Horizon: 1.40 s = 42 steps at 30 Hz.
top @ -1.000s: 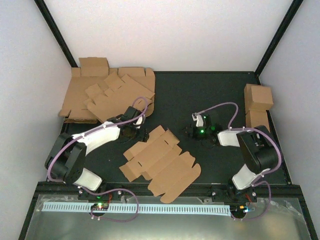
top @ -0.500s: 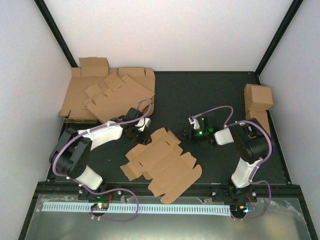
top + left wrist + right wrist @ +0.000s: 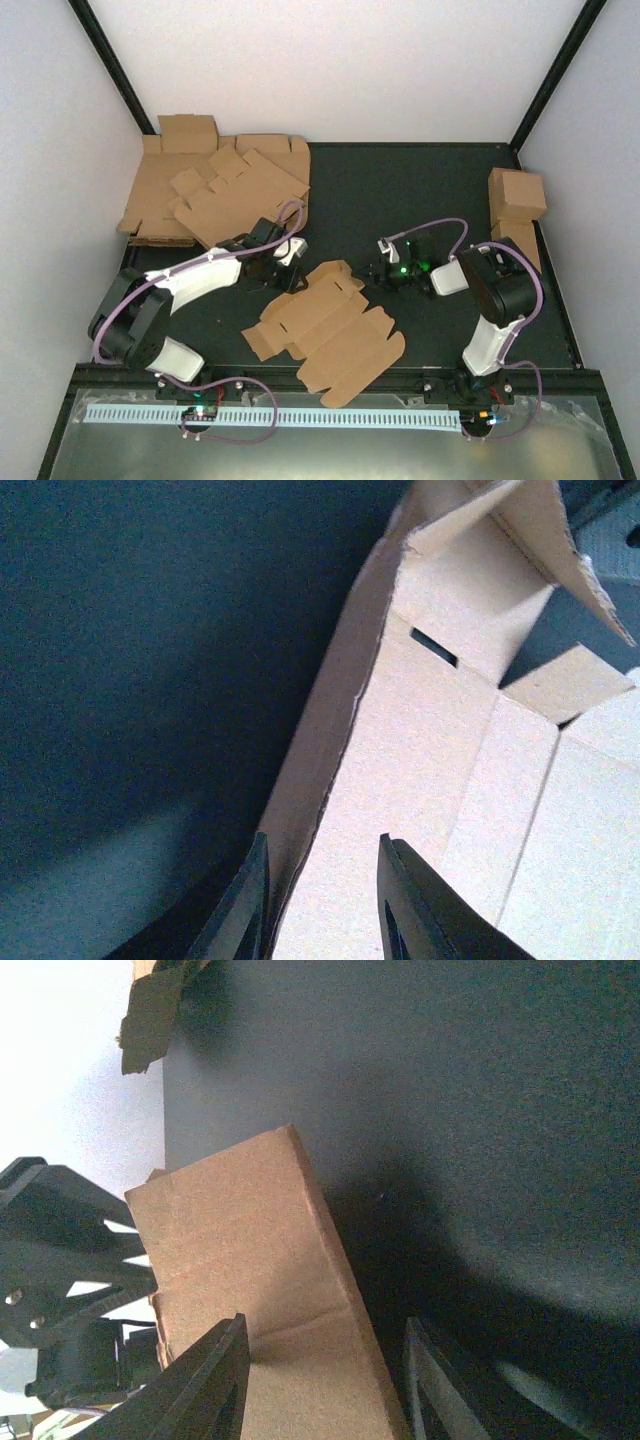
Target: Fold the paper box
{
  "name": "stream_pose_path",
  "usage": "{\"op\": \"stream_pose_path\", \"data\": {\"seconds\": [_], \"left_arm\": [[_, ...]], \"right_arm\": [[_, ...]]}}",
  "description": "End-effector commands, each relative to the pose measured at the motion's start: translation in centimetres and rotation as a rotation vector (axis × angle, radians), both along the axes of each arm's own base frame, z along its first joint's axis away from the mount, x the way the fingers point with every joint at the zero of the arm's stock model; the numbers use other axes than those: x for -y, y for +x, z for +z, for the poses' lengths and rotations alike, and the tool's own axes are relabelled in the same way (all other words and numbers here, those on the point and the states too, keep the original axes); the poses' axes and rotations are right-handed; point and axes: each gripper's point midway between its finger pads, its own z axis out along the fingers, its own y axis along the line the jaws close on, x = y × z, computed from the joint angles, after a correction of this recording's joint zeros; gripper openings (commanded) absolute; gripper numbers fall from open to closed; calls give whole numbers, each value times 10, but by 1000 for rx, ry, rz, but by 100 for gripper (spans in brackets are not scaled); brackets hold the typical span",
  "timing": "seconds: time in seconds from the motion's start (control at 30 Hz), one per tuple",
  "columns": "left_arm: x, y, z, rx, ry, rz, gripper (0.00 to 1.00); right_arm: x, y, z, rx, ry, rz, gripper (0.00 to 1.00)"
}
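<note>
Black table between white walls, with the paper box lying at an angle just in front of the two arm bases, still mostly a flat blank.

It is plain brown corrugated card, die-cut with tabbed flaps, small slots and pressed crease lines. Its near panels lie flat, while the long flap on its far-left edge stands up and a tab at the far end is lifted. The left gripper straddles that raised flap with its fingers set narrowly, one on each side; whether they press the card cannot be told. The right gripper has a brown flap between its spread fingers, and a grip there cannot be told either. A stack of flat blanks sits far left, and finished cartons far right.
</note>
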Motion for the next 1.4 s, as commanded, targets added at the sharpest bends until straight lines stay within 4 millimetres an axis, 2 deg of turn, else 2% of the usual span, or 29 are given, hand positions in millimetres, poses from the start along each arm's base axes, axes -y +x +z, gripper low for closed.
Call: {"op": "stream_pose_path", "data": {"seconds": [0.0, 0.1, 0.27, 0.33, 0.4, 0.67, 0.8, 0.93, 1.03, 1.2, 1.37], "left_arm": [[7, -16, 3, 16, 31, -70, 33], [3, -19, -5, 53, 154, -86, 31], [-5, -13, -11, 160, 367, -76, 14], [-5, -9, -4, 205, 431, -68, 6], [-1, -8, 5, 254, 473, -71, 2], [11, -5, 57, 496, 622, -87, 2], [11, -3, 72, 598, 698, -100, 2], [3, 5, 85, 656, 778, -92, 2], [8, 5, 104, 731, 773, -115, 1], [20, -1, 129, 861, 752, -161, 2], [26, -6, 128, 952, 836, -221, 2]], "right_arm": [[-2, -4, 12, 27, 40, 18, 46], [-2, -5, 13, 32, 43, 23, 46], [-4, -7, 17, 58, 61, 53, 51], [-6, -8, 21, 66, 84, 59, 54], [-7, -8, 26, 79, 106, 58, 54], [-6, -9, 45, 146, 163, 39, 57], [-4, -11, 57, 184, 206, 26, 58], [1, -12, 58, 219, 171, 10, 65], [2, -10, 59, 245, 148, 10, 67], [4, 6, 76, 351, 131, -34, 75], [17, 33, 86, 427, 72, -141, 77]]}}
